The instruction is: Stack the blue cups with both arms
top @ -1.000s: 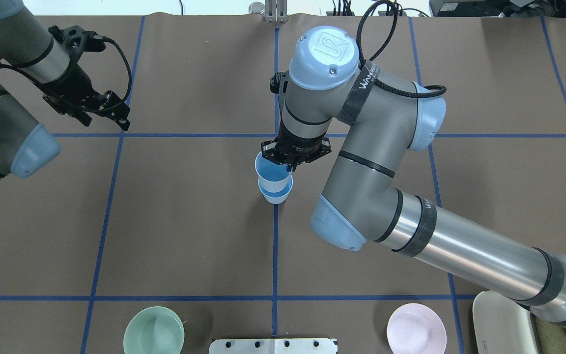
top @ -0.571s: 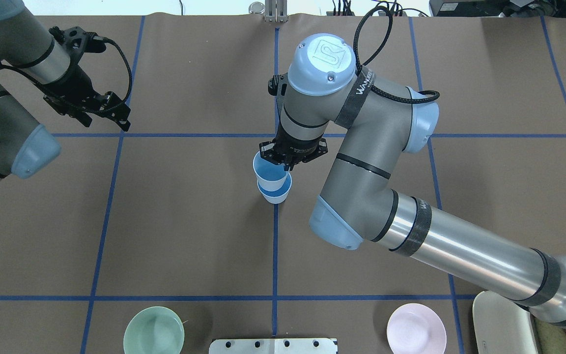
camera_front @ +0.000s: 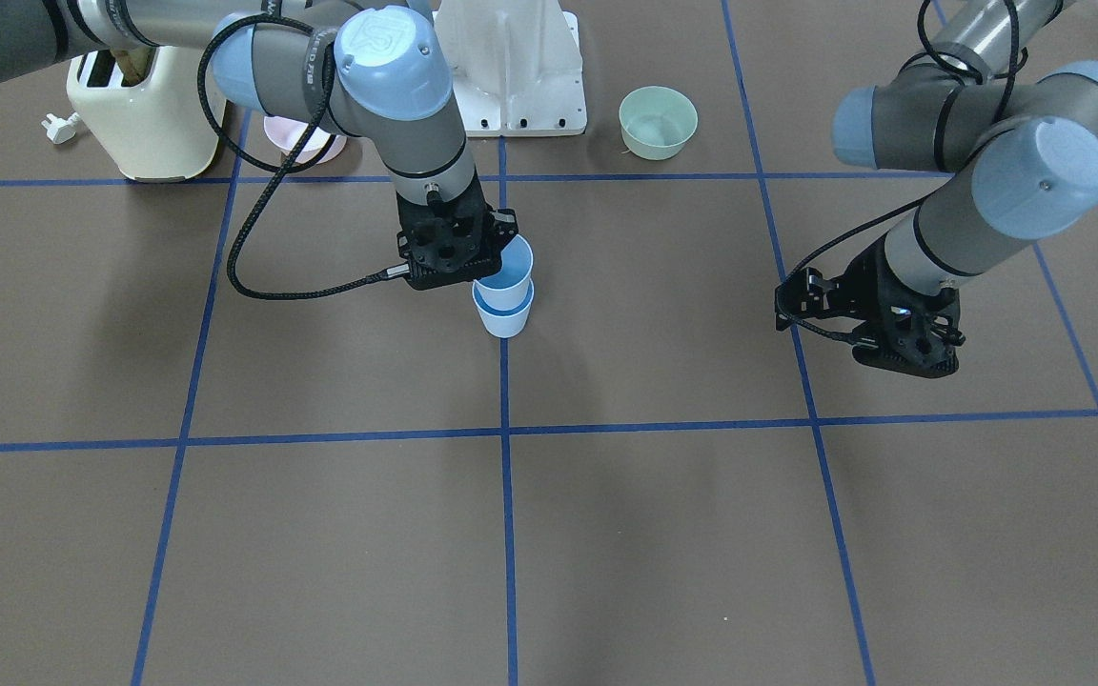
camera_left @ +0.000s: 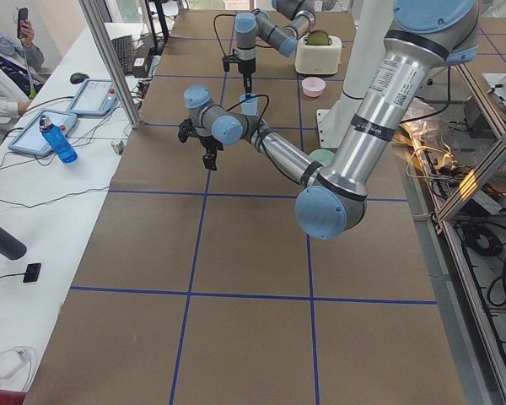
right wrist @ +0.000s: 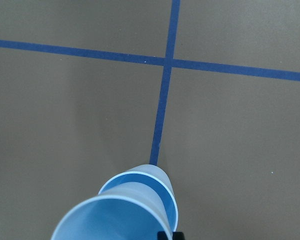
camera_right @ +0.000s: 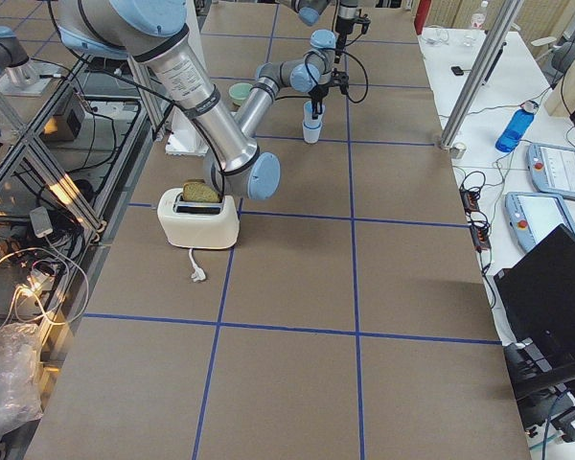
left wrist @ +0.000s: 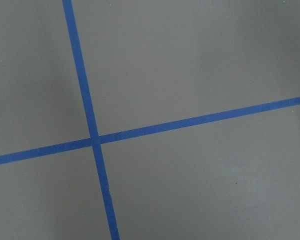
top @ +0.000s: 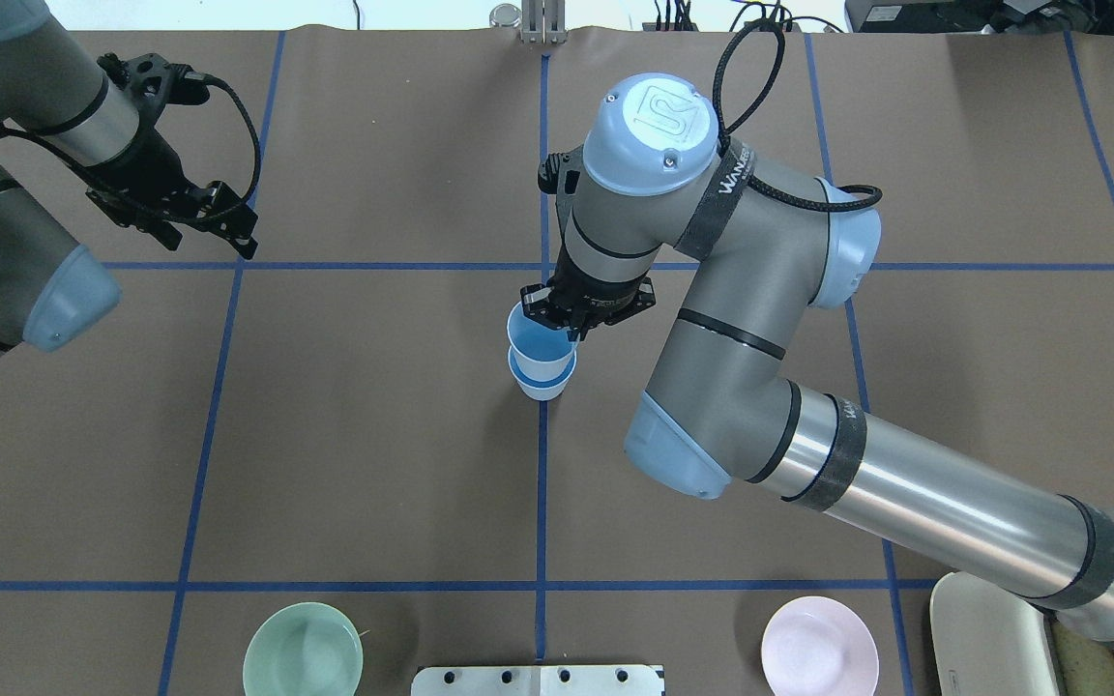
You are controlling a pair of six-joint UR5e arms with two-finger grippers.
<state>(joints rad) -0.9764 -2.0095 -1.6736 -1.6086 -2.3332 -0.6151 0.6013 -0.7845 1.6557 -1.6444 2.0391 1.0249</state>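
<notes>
Two pale-blue cups stand at the table's middle on a blue tape line. The upper cup [top: 540,340] sits tilted partway inside the lower cup [top: 542,384], which rests on the table. My right gripper [top: 571,327] is shut on the upper cup's rim from above. The front view shows the upper cup [camera_front: 506,270], the lower cup [camera_front: 503,316] and the right gripper [camera_front: 482,276]. In the right wrist view the upper cup [right wrist: 115,217] is nested in the lower one [right wrist: 157,181]. My left gripper [top: 204,220] hangs open and empty far to the left; it also shows in the front view [camera_front: 902,348].
A green bowl [top: 304,650] and a pink bowl [top: 819,648] sit near the robot's edge of the table. A cream toaster [camera_front: 144,114] stands beside the white base pedestal [camera_front: 511,67]. Blue tape lines grid the brown table.
My right arm has barely moved. The upper cup now sits deeper in the lower cup. The left arm has not moved.
</notes>
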